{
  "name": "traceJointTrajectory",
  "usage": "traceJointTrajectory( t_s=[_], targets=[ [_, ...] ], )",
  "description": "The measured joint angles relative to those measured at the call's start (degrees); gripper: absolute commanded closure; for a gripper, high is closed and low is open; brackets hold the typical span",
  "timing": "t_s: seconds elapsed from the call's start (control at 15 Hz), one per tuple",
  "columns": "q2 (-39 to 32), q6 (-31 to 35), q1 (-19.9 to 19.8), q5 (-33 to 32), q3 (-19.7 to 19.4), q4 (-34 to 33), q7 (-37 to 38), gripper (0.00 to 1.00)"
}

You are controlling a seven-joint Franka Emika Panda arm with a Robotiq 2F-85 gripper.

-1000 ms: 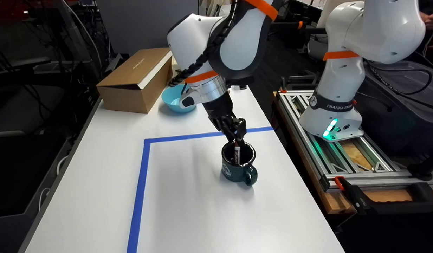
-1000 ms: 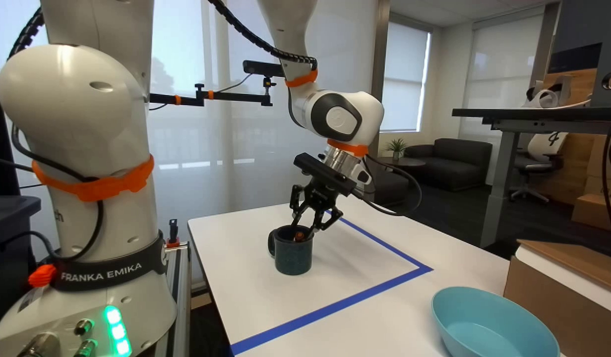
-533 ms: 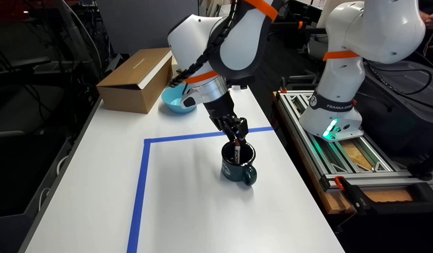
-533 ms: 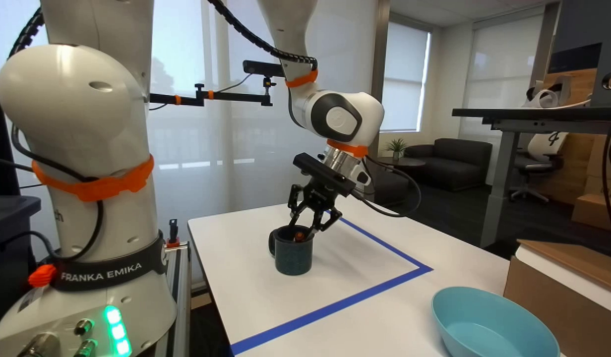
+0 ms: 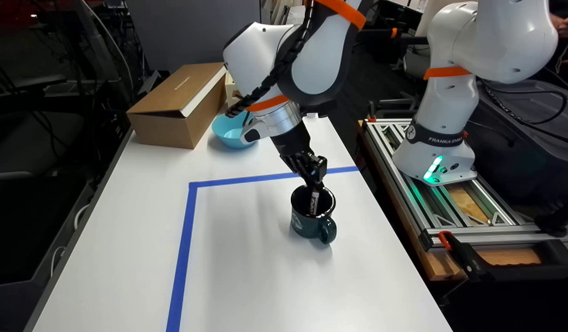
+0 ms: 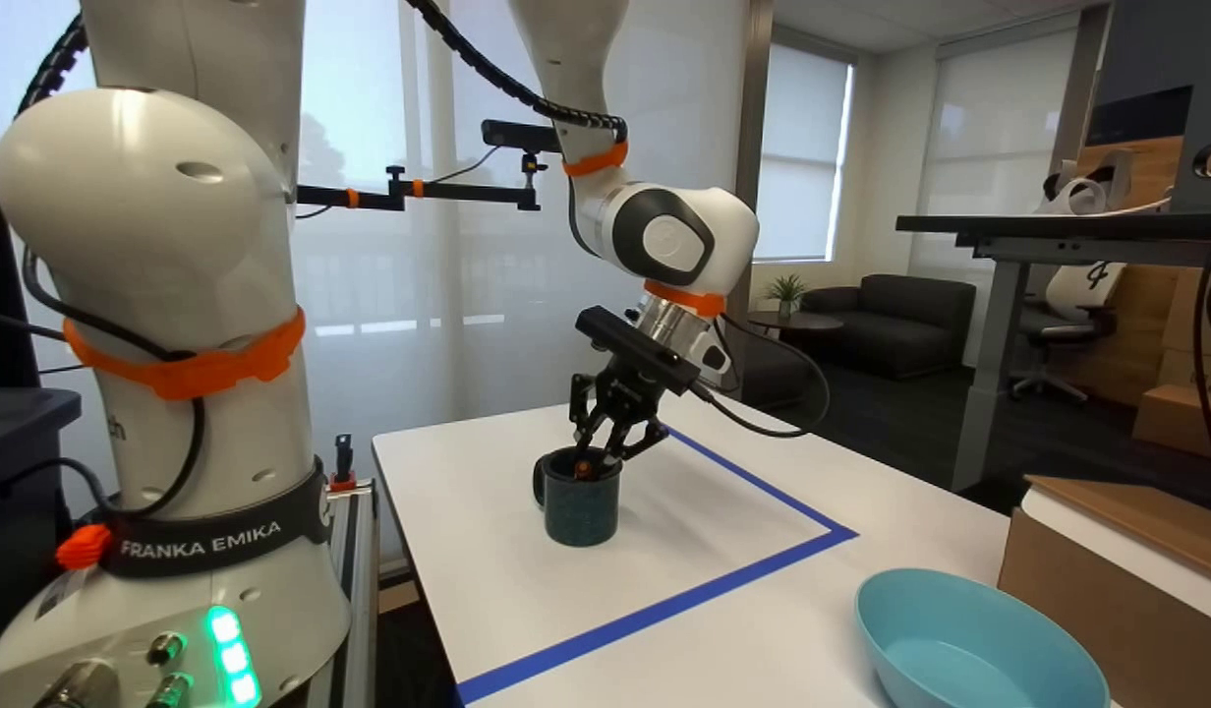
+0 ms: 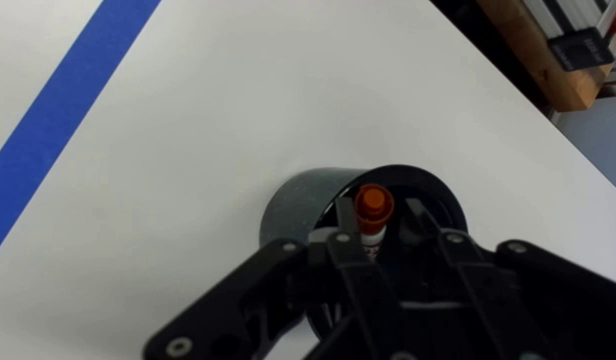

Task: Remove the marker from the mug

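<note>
The dark teal mug (image 5: 306,227) stands upright on the white table, with its handle toward the front. It also shows in an exterior view (image 6: 581,513) and in the wrist view (image 7: 295,212). The marker (image 5: 314,204) leans inside the mug, with a white label and a brown-orange end up; that end also shows in an exterior view (image 6: 584,470) and the wrist view (image 7: 373,206). My gripper (image 7: 381,204) reaches into the mug's mouth with one finger on each side of the marker. The left finger is at or against it; a gap separates the right finger. The marker's lower end is hidden.
A light-blue bowl (image 6: 974,639) and a brown cardboard box (image 5: 175,106) stand farther along the table. Blue tape (image 5: 185,258) runs across the tabletop. The robot's base (image 5: 434,159) stands beside the table edge.
The fingers have come closer together around the marker. The marker's top has shifted a little, rightward in an exterior view. The arm has moved slightly; the mug has stayed about in place.
</note>
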State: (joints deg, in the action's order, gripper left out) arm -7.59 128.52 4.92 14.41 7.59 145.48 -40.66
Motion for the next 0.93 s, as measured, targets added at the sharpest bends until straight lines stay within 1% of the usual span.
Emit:
traceJointTrajectory(
  t_s=[0.07,0.13,0.2,0.33,0.4,0.47,0.6,0.93],
  targets=[
    [0.02,-0.02,0.00,0.00,0.00,0.10,0.00,0.66],
    [0.04,-0.09,0.00,0.00,0.01,0.10,0.00,0.66],
    [0.04,-0.17,0.00,0.00,0.02,0.10,0.00,0.65],
    [0.06,-0.35,0.00,0.00,0.03,0.10,0.00,0.67],
    [0.07,-0.38,0.00,0.00,0.04,0.10,0.00,0.80],
    [0.07,-0.39,0.00,0.00,0.04,0.11,0.00,0.84],
    [0.07,-0.41,0.00,-0.06,0.04,0.15,0.00,0.95],
    [0.23,-0.63,0.00,-0.15,0.06,0.24,0.00,0.96]
  ],
)
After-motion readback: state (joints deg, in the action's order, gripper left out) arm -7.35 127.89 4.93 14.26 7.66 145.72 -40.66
